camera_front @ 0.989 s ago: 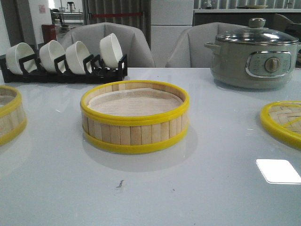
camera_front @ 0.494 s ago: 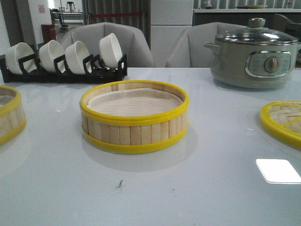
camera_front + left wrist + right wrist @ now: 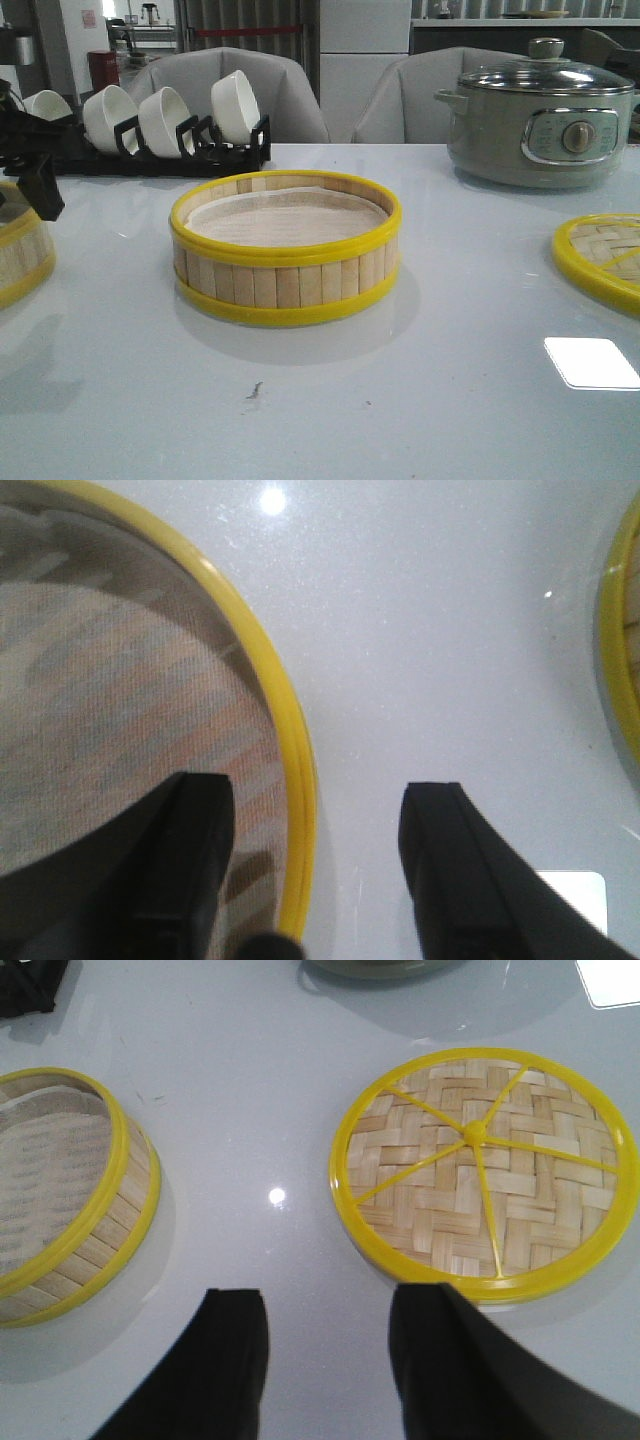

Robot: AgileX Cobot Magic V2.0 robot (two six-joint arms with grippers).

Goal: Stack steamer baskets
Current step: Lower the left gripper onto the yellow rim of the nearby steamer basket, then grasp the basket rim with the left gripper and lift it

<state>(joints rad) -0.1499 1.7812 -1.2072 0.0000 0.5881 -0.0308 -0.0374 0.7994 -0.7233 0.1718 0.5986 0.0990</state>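
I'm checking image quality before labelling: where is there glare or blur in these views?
Front view: a bright rectangular reflection on the table, otherwise sharp. Left wrist view: the near steamer basket is blurred, with a small round glare spot above it. Right wrist view: a round glare spot between the middle basket and the lid; both sharp.

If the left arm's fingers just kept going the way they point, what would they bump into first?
Probably the yellow rim of the left steamer basket: the left gripper is open with that rim between its fingers, one over the liner, one over the bare table. Depth is unclear.
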